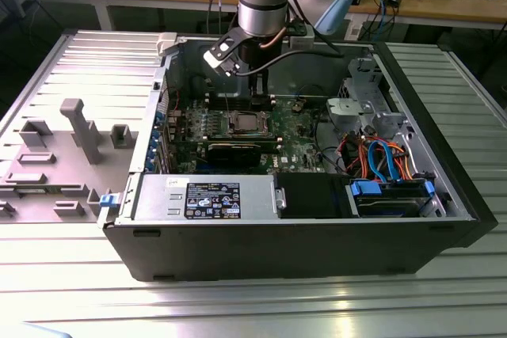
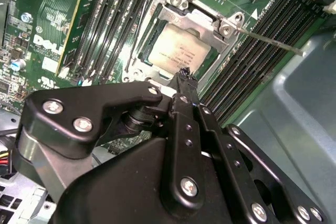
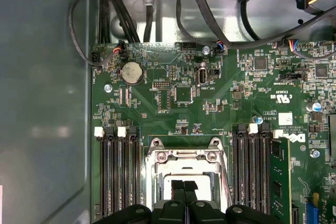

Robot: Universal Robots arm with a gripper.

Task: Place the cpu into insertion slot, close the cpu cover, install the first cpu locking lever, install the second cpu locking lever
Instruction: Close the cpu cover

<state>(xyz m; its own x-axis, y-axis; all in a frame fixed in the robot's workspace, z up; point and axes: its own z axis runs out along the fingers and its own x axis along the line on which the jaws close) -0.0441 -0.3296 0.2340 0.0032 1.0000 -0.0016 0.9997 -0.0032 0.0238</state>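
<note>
- Hand [image 2: 184, 74] hangs just above one edge of the cpu, its two black fingers closed tip to tip with nothing between them.
- Seated flat in the insertion slot [image 2: 151, 40], the cpu [image 2: 178, 53] shows its pale metal top.
- I judge the chip light, thin and rigid, with a smooth top that would slip. It is best held by opposite edges, since the pin field beneath is fragile.
- Around the chip the cpu cover [image 2: 176, 4] appears to lie down. It looks like stiff sheet metal, best pushed at its rim.
- One locking lever [image 2: 273, 43], a thin wire rod, sticks out free over the memory slots [image 2: 252, 56] and probably springs back.
- Everything sits on the green board inside the open computer case [image 1: 277, 243], which lies on a ribbed metal worktop [image 1: 444, 290].
</note>
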